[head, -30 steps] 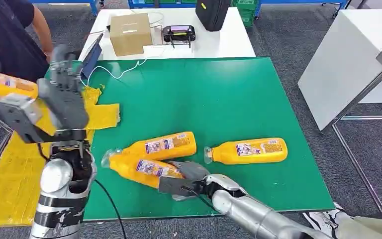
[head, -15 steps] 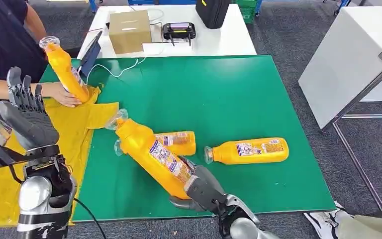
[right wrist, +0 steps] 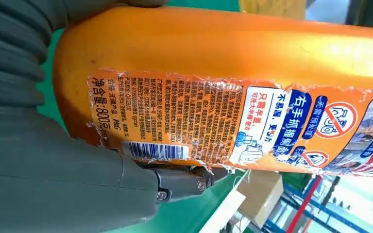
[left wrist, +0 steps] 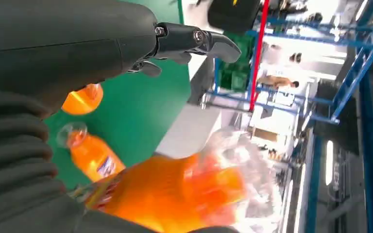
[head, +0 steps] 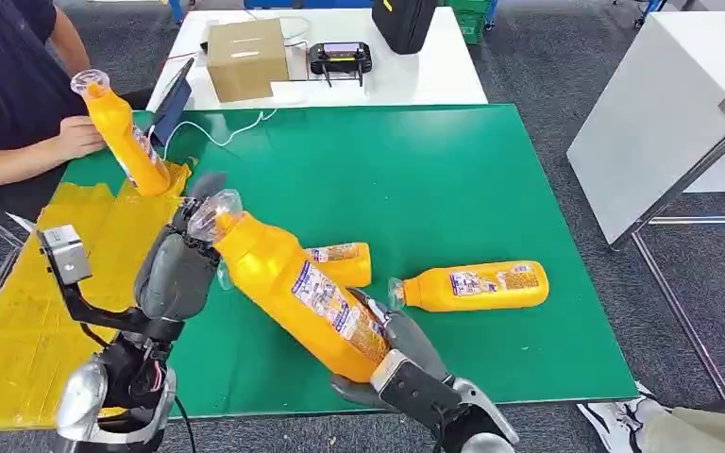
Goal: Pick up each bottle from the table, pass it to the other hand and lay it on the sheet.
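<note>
Holding the big orange plastic bottle by its bottom, the right hand tips its neck up to the left hand, whose fingers are apart, while two more orange bottles lie waiting on the green tabletop.

Head high, looking down — wrists close.

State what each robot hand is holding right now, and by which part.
The right hand grips the raised orange bottle by its base end. The left hand is at its capped neck; it is not gripping yet.
</note>
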Robot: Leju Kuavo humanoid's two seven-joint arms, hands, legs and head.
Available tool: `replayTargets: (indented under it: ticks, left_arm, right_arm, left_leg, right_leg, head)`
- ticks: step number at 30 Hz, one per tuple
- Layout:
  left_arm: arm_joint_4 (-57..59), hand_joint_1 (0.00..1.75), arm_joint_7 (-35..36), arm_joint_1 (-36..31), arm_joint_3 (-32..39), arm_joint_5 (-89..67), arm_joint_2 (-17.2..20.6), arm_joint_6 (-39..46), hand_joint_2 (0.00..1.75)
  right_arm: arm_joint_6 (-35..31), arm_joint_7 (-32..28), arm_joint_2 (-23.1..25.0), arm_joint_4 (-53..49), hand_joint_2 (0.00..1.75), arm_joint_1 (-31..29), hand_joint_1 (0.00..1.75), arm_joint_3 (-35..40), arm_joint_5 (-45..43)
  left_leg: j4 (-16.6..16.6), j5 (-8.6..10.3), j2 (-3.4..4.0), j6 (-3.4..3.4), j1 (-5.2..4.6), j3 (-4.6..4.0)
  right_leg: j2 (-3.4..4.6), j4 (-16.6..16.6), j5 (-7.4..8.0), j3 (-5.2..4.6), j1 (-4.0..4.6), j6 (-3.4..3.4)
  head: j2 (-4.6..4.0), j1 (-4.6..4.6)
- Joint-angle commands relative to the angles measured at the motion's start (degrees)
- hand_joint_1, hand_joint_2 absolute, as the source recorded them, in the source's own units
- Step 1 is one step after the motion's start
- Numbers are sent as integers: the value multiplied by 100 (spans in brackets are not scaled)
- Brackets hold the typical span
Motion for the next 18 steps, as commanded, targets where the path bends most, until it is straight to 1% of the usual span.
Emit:
replayTargets:
  ticks: [1,5,9,12,15,16,18]
  left_arm:
    - [-201,0,112,240,-548,276,352,-318,175]
    - [-306,0,47,357,-582,278,401,-412,175]
    - [-320,0,21,385,-590,288,416,-447,175]
    - [-320,0,-9,379,-653,266,442,-544,175]
    - [-275,0,-10,324,-678,314,412,-587,175]
    - [-257,0,5,305,-679,371,411,-593,175]
    - [-242,0,13,275,-682,395,411,-600,175]
  right_arm:
    - [3,-102,178,-154,175,194,175,-497,73]
    - [-32,-99,226,-253,175,210,175,-622,79]
    - [-45,-102,246,-242,175,174,175,-648,77]
    - [56,64,236,-70,175,-85,175,-526,157]
    - [246,222,209,136,175,-454,175,-245,243]
    - [300,273,194,184,175,-557,175,-146,309]
    - [331,315,209,228,175,-634,175,-81,365]
  left_leg:
    - [0,-6,-11,-9,7,16]
    - [-1,-3,-2,-6,5,8]
    - [0,-9,-6,-8,8,21]
    - [-1,-8,-2,-9,8,21]
    - [-1,0,4,-6,4,6]
    - [0,-5,9,-9,7,16]
    - [-2,-1,9,-6,5,9]
  right_leg:
    - [20,-2,-7,18,4,-12]
    - [18,-1,-2,8,3,-6]
    - [27,-2,-9,22,4,-10]
    - [30,-3,-6,22,4,-11]
    - [22,0,1,6,2,-6]
    - [38,0,0,14,4,-11]
    - [28,-1,3,8,3,-7]
  head:
    - [0,2]
    - [0,0]
    - [0,2]
    - [0,0]
    - [0,2]
    - [0,0]
    - [0,2]
